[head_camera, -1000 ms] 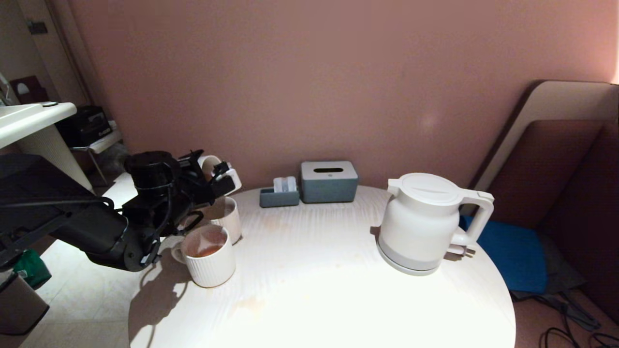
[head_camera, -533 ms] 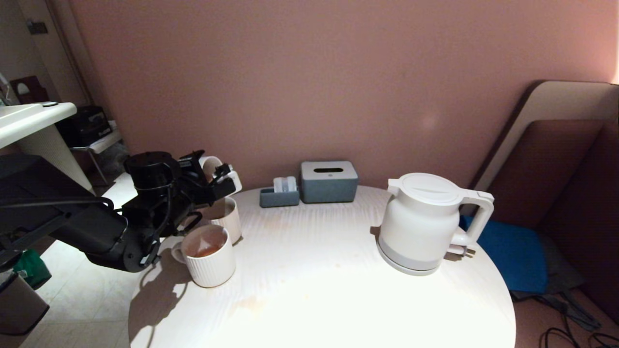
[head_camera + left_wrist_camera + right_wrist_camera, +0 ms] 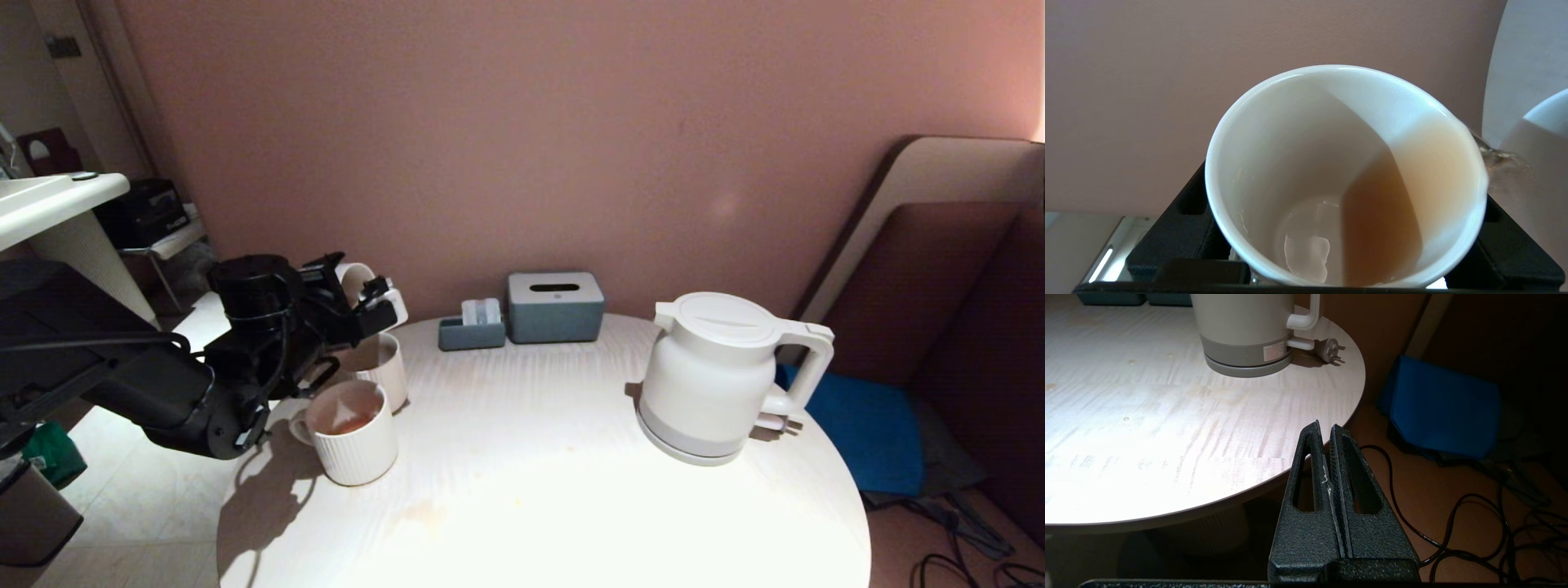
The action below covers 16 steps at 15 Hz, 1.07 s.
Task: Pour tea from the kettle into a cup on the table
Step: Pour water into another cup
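My left gripper (image 3: 367, 298) is shut on the small white cup (image 3: 394, 307) and holds it tipped on its side above the table's left edge. In the left wrist view the cup (image 3: 1306, 134) fills the frame between black fingers (image 3: 1167, 237). Reddish tea (image 3: 1380, 220) is pooled against its lower wall, and a thin stream (image 3: 1494, 157) runs over the rim. The white kettle (image 3: 710, 376) stands upright on the right of the round table (image 3: 531, 506), apart from both grippers. My right gripper (image 3: 1325, 428) is shut and empty, low beside the table edge (image 3: 1274, 482).
Two ribbed white mugs stand under the left gripper: the front one (image 3: 355, 445) holds some tea, the rear one (image 3: 384, 367) is right below the cup. A grey tissue box (image 3: 555, 306) and a small tray (image 3: 471, 331) sit at the back. Cables (image 3: 1453, 522) lie on the bench seat.
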Motion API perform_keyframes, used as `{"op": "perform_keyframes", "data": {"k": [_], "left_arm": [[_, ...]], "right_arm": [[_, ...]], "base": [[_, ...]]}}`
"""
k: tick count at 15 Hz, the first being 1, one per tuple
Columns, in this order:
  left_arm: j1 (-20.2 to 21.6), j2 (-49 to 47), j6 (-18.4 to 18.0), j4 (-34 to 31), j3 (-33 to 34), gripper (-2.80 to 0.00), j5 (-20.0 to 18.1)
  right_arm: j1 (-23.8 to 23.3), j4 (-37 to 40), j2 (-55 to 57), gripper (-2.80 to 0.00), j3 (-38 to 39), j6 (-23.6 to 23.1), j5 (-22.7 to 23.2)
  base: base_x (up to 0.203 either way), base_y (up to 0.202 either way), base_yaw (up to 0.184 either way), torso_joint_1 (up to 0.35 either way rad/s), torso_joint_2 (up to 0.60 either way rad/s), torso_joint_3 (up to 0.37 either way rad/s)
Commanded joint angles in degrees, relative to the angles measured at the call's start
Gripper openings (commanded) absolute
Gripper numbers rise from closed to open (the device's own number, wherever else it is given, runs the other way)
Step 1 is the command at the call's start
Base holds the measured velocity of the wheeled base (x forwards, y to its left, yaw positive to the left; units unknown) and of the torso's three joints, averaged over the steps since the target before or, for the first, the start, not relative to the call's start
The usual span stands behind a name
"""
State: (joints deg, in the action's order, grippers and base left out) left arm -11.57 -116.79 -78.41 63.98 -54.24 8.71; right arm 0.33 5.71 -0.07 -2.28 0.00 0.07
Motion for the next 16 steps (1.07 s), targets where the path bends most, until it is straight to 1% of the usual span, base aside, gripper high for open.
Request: {"op": "perform_keyframes", "data": {"k": [1,11,16], "left_arm": [[0.1,0.5,-1.0,0.4,-0.3,-2.8,0.1],[0.2,0.5,-2.6,0.4,0.0,-2.8,0.0],[0.1,0.6,-2.8,0.4,-0.1,-2.8,0.0]], "right_arm": [[0.0,0.1,0.1,-2.8,0.0,0.0,0.0],[0.0,0.0,0.1,-2.8,0.0,0.0,0.0],[0.0,0.1,0.1,-2.8,0.0,0.0,0.0]], "base": [[0.0,0.0,0.0,0.0,0.0,0.0],[0.0,0.0,0.0,0.0,0.0,0.0],[0.0,0.0,0.0,0.0,0.0,0.0]]}}
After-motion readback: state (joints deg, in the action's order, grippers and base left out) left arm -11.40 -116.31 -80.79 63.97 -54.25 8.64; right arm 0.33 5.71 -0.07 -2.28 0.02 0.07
